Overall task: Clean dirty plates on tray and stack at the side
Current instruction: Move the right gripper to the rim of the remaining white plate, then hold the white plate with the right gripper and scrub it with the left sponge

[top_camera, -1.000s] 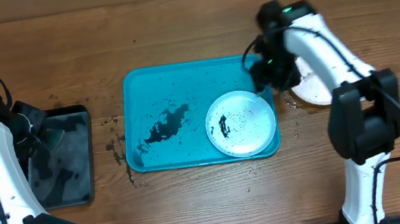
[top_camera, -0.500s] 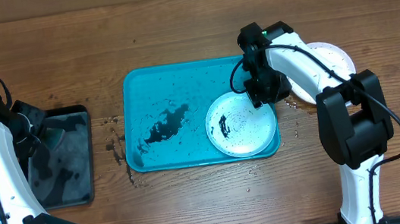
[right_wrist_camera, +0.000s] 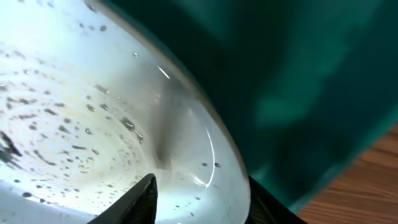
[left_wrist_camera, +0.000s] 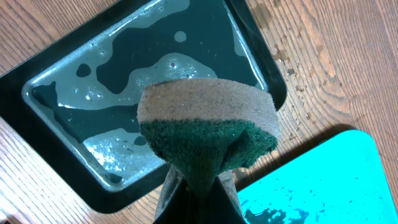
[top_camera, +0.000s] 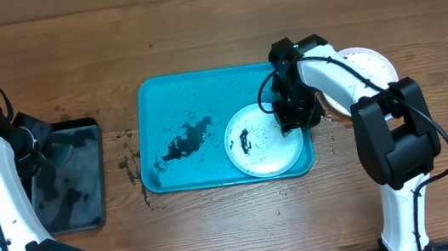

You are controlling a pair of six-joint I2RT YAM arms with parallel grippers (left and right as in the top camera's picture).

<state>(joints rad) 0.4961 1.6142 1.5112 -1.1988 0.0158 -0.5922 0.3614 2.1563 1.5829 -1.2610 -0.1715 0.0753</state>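
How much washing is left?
Done: a white plate sits beside the tray. In hand: the right gripper straddles the rim of the only speckled plate on the tray; the left gripper holds the sponge. Left: scrubbing and stacking that one.

Right gripper (top_camera: 291, 122): travelled from the tray's (top_camera: 160, 95) far right corner down onto the dirty plate's (top_camera: 257, 149) right rim. Plate: shifted slightly left in tray.

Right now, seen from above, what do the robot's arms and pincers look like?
Both the left arm and right arm have white rounded shells, boxy black joints and thin black cables looping alongside. The right arm carries a small green light. The right pincer is black.
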